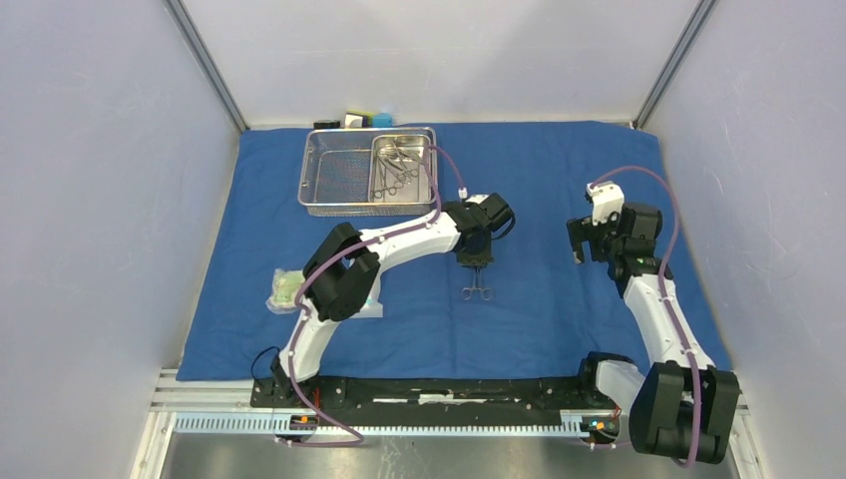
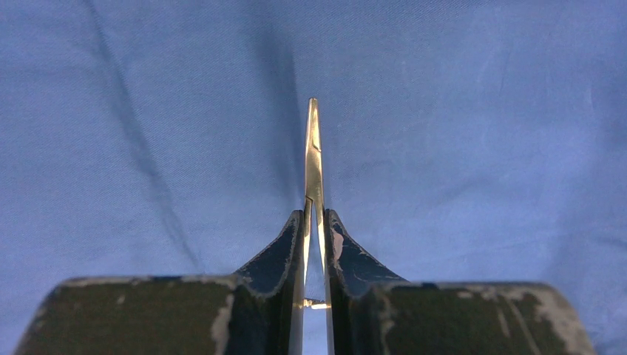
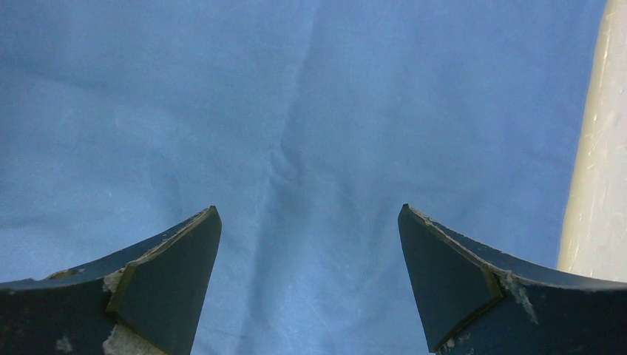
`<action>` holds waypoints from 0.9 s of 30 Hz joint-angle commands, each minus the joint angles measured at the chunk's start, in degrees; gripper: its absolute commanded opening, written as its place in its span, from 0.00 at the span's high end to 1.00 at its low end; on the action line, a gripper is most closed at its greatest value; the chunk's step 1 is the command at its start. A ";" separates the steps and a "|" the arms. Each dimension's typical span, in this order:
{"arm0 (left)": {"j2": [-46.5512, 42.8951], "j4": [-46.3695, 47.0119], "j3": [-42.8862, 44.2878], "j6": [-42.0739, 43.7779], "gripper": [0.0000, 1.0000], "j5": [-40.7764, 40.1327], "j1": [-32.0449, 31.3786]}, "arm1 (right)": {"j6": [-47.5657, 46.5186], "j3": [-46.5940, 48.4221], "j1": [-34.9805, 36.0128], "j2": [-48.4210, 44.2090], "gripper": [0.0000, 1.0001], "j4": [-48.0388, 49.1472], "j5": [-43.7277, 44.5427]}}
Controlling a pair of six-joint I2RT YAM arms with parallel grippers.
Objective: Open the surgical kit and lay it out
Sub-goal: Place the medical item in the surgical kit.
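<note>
Pinching a steel instrument (image 2: 313,148) is the left hand (image 2: 315,216); right hand (image 3: 309,214) gapes.

Bright, even diffuse light; faint soft shadows on blue cloth (image 1: 539,200); warm glare on steel instrument (image 2: 313,155); focus sharp.

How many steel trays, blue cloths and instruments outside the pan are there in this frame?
Steel trays: 2 (wire-mesh basket, smaller pan)
Blue cloths: 1
Instruments outside the pan: 1, the scissor-like instrument in the left gripper
Total: 4
</note>
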 commanded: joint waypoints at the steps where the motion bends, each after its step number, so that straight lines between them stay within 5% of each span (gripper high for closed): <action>1: 2.22 -2.25 5.16 -3.77 0.98 -1.92 -1.03 | 0.71 -0.34 -0.65 -1.83 0.02 3.85 -0.72; 27: 5.67 -4.08 5.73 -8.26 0.96 0.02 -2.75 | 0.44 -0.85 -2.83 -1.22 0.02 2.97 -4.30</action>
